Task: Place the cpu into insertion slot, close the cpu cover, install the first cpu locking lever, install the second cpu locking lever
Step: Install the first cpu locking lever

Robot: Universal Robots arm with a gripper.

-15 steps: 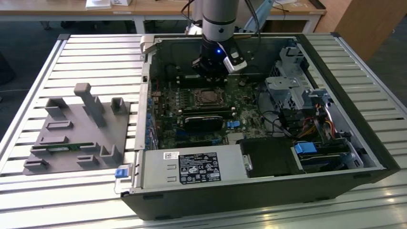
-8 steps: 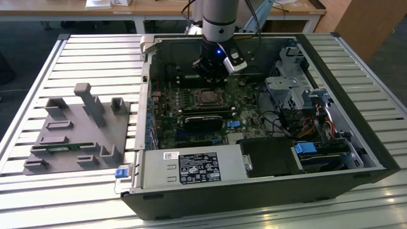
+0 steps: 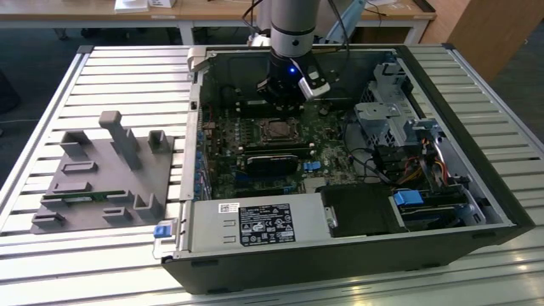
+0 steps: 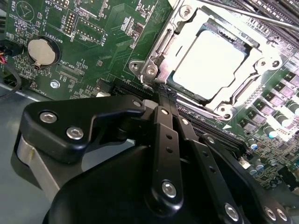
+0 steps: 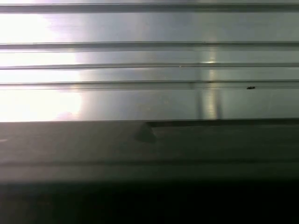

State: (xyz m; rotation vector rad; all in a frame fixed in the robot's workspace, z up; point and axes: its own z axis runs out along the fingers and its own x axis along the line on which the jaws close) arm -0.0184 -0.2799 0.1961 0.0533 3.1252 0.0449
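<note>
The cpu (image 4: pixel 208 63) lies flat in the insertion slot (image 4: pixel 150 70), its silvery top showing through the window of the cpu cover (image 4: pixel 256 58), which is down over it. A thin metal locking lever (image 4: pixel 252 16) runs along the far side of the socket. My gripper (image 4: pixel 161 99) has its black fingers (image 4: pixel 164 128) together, tips at the socket's near edge with nothing visible between them. In the exterior view the arm reaches down into the open computer case, with the gripper (image 3: pixel 285 105) just behind the insertion slot (image 3: pixel 274 129).
The computer case (image 3: pixel 357 255) lies open on a slatted metal table (image 3: pixel 127 70). A grey fixture (image 3: pixel 102 178) stands at the exterior view's left. A coin battery (image 4: pixel 39 50) sits on the green motherboard. Drive cages and cables (image 3: pixel 399 140) crowd the exterior view's right.
</note>
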